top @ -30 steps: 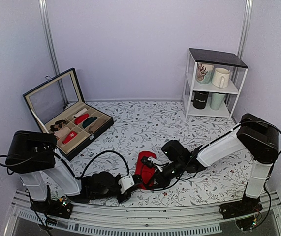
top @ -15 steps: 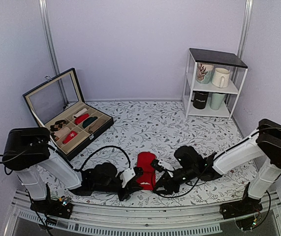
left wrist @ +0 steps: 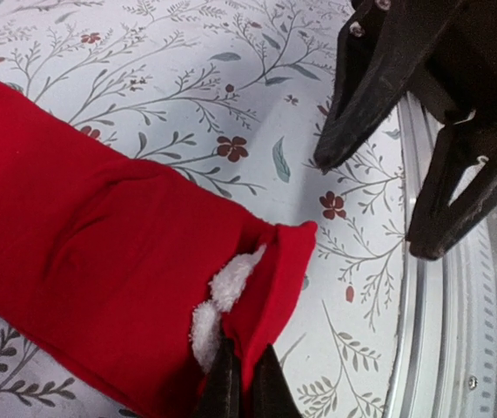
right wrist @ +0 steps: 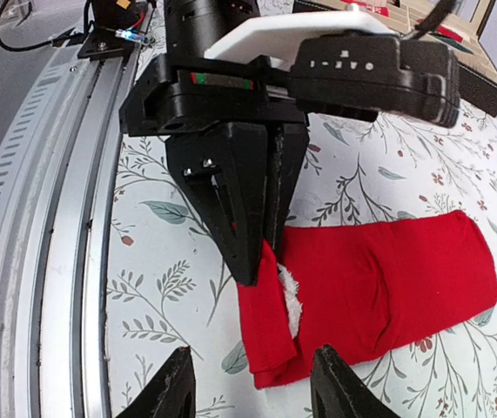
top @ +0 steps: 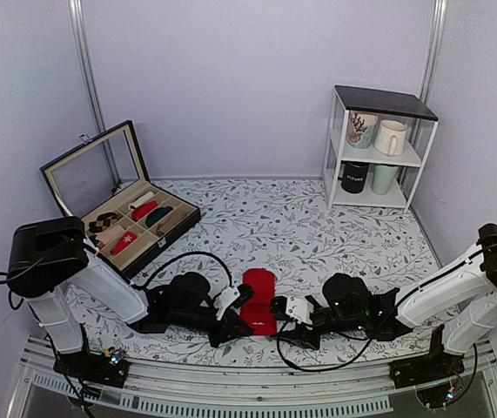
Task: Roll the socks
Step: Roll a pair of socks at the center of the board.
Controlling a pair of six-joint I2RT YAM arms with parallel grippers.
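Seen from above, the right gripper (top: 276,315) has let go and pulled back to the right within the last second. It now sits low, just beside the bright red soft fabric socks (top: 258,296), which lie as a flat strip on the floral-printed tablecloth (top: 318,226) at the near middle. The left gripper (top: 248,326) has meanwhile clamped down at the strip's near left corner. That looks like a handover, so rolling has barely begun and only the near end is turned up. In the left wrist view, the left gripper (left wrist: 239,383) has its fingers pressed together with no gap. They pinch the folded-over near edge of the red socks (left wrist: 100,252), where a tuft of white fluffy lining (left wrist: 218,300) shows. The right gripper (left wrist: 374,205) hangs clear of the fabric toward the near rail, its two black fingers spread. In the right wrist view, the right gripper (right wrist: 252,383) stands about half parted and holds nothing, with the raised near end of the red socks (right wrist: 387,287) lying ahead between its fingers. The left gripper (right wrist: 255,261) comes down onto that end.
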